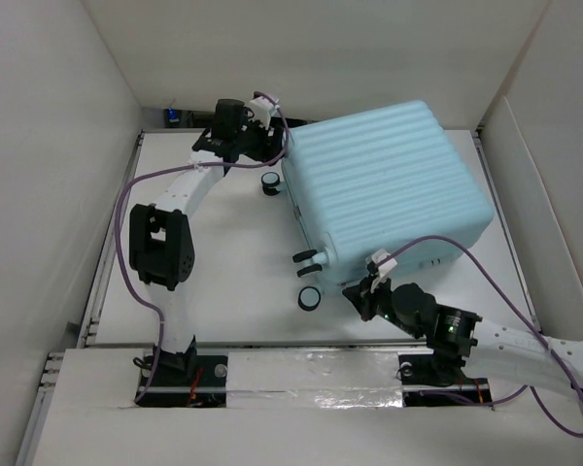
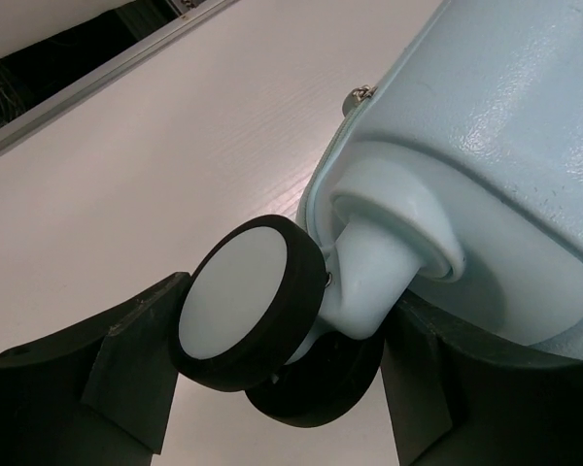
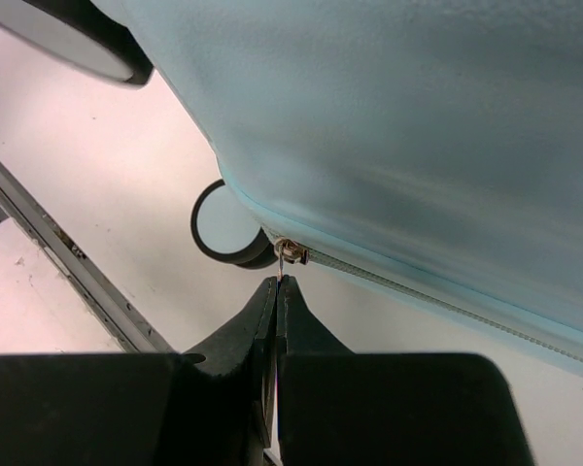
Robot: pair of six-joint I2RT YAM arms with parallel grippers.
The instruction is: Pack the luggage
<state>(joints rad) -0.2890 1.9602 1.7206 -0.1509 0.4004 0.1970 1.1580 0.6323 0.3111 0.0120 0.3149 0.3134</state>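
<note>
The luggage (image 1: pixel 389 180) lies closed on the white table, ribbed aqua shell up; it also shows in the left wrist view (image 2: pixel 496 116) and the right wrist view (image 3: pixel 398 116). My left gripper (image 1: pixel 264 146) is at its far left corner. There its fingers (image 2: pixel 136 359) press both sides of a black-and-white caster wheel (image 2: pixel 248 291). My right gripper (image 1: pixel 355 291) is at the near edge of the luggage. Its fingertips (image 3: pixel 277 284) are shut on the small metal zipper pull (image 3: pixel 285 250) at the end of the closed zipper.
Two more caster wheels (image 1: pixel 310 298) (image 1: pixel 270 183) stick out on the left side of the luggage, one of them (image 3: pixel 223 223) just beyond the zipper pull. White walls box in the table. A metal rail (image 3: pixel 58 252) runs along the table's edge.
</note>
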